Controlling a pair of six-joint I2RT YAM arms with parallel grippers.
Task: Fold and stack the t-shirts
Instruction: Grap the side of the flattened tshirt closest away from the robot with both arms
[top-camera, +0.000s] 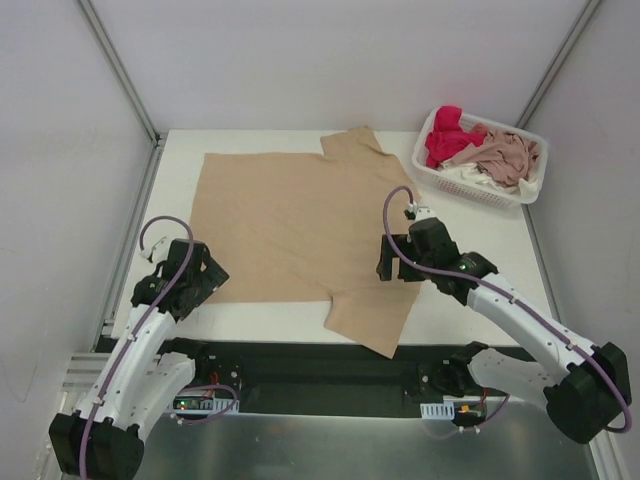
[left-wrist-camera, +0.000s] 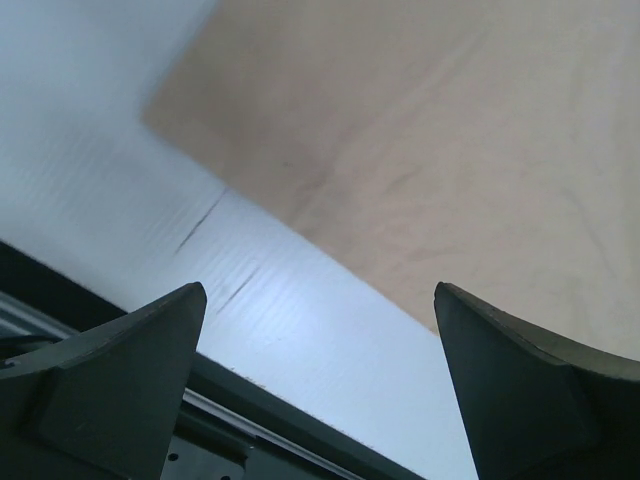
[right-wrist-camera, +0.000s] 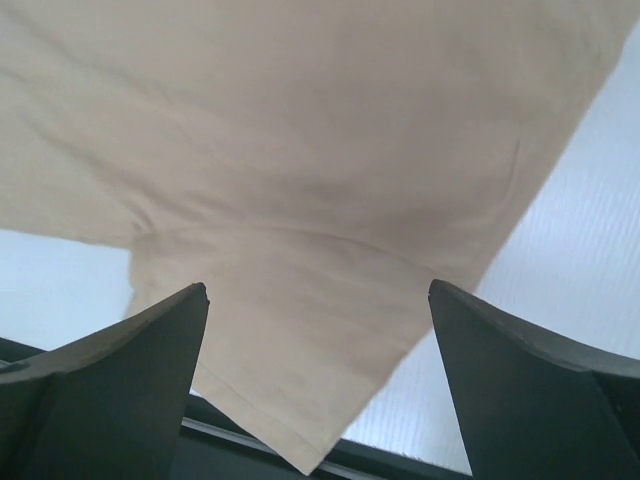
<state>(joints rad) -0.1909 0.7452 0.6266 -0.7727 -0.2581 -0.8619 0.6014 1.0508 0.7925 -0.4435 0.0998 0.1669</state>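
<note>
A large tan-beige t-shirt (top-camera: 285, 220) lies spread flat on the white table, one sleeve at the back and one hanging over the front edge (top-camera: 368, 320). My left gripper (top-camera: 205, 275) is open and empty above the shirt's near left corner (left-wrist-camera: 420, 150). My right gripper (top-camera: 398, 268) is open and empty above the near sleeve (right-wrist-camera: 300, 330). A red-pink shirt (top-camera: 448, 135), a dusty pink one (top-camera: 508, 155) and a white one (top-camera: 468, 176) lie crumpled in the basket.
A white lattice basket (top-camera: 428, 172) stands at the back right of the table. The table's front edge drops to a black rail (top-camera: 300, 360). White walls enclose the back and both sides.
</note>
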